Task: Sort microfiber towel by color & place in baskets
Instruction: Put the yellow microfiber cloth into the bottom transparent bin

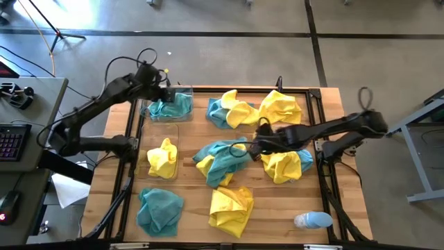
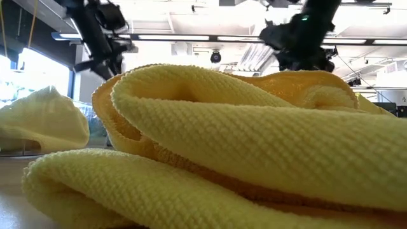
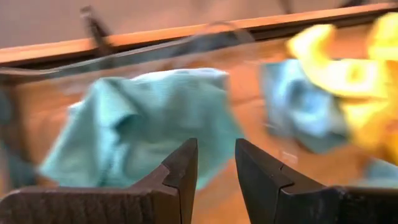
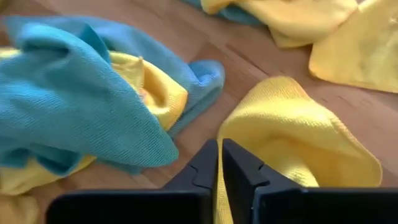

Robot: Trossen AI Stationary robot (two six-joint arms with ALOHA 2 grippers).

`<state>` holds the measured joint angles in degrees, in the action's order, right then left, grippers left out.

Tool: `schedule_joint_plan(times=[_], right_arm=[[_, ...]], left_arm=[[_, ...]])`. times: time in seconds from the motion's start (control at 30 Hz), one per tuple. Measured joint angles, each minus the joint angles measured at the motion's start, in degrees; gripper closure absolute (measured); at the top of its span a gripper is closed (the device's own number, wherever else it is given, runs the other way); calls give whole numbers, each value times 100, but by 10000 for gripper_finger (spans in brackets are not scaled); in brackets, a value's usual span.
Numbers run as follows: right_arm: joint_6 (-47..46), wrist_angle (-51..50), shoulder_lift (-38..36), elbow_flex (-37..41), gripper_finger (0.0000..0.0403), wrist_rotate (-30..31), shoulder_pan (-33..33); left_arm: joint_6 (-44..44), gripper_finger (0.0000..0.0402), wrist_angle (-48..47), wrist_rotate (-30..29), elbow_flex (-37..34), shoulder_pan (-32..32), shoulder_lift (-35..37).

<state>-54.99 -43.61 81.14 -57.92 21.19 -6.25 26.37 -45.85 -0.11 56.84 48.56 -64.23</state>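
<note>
Closest thing: a big bright yellow fuzzy towel (image 2: 254,146) fills the low view, lying on the wooden tabletop (image 1: 194,201).
Left end effector (image 3: 216,144): it hangs over the far-left clear plastic basket (image 1: 191,104). Its fingers are open just a little and hold nothing.
Blue basket: a teal-blue fuzzy towel (image 1: 170,107) lies inside it.
Yellow basket: the nearer clear plastic basket (image 1: 146,139) holds one small yellow towel (image 1: 161,158).
Loose towels: a teal-blue one (image 1: 159,212) sits at the near left. A mixed teal and yellow heap (image 1: 220,161) is in the middle. More towels lie at the far side and near the front.
Right end effector (image 4: 221,144): it is a little way above the middle of the tabletop with its fingers squeezed together. It looks to be nipping a fold of the crumpled yellow towel (image 4: 292,130).
Small thing: a pale blue and white rounded object (image 1: 312,220) rests at the near right.
What could go wrong: the nip looks thin, so the towel may slip out when lifted. The heap lies just beside it, so a blue corner may get dragged along.
Writing: I can read no words or brand names.
</note>
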Motion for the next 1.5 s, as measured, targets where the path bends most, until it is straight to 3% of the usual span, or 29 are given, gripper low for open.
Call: schedule_joint_plan(times=[0.13, 0.27, 0.37, 0.43, 0.67, 0.83, 1.17, 1.5], right_arm=[[747, 1004, -1058, 993, 401, -327, 206], [1837, 2136, -1951, 1780, 399, -1168, 450], [2574, 2486, -2380, 2138, 402, -1433, 547], [2929, 2507, -2566, 2244, 402, -1437, 564], [2700, 2479, -2758, 2316, 402, -1713, 547], [2939, 2461, -2758, 2316, 402, -1838, 547], [2947, 2407, -2758, 2316, 402, -2016, 547], [2653, 1954, -2758, 2316, 402, -2130, 547]], left_arm=[[580, 307, 97, 167, 0, -801, 404], [1270, 307, 338, -221, 0, -1928, 502], [1713, 307, 747, -654, 0, -2851, 423], [1934, 307, 1066, -974, 0, -3435, 312], [2197, 307, 2111, -1607, 25, -5069, -294], [1884, 307, 2074, -1870, 641, -6003, -1096], [841, 307, 966, -1647, 2469, -6766, -2892], [114, 307, 799, -742, 2876, -7125, -4201]])
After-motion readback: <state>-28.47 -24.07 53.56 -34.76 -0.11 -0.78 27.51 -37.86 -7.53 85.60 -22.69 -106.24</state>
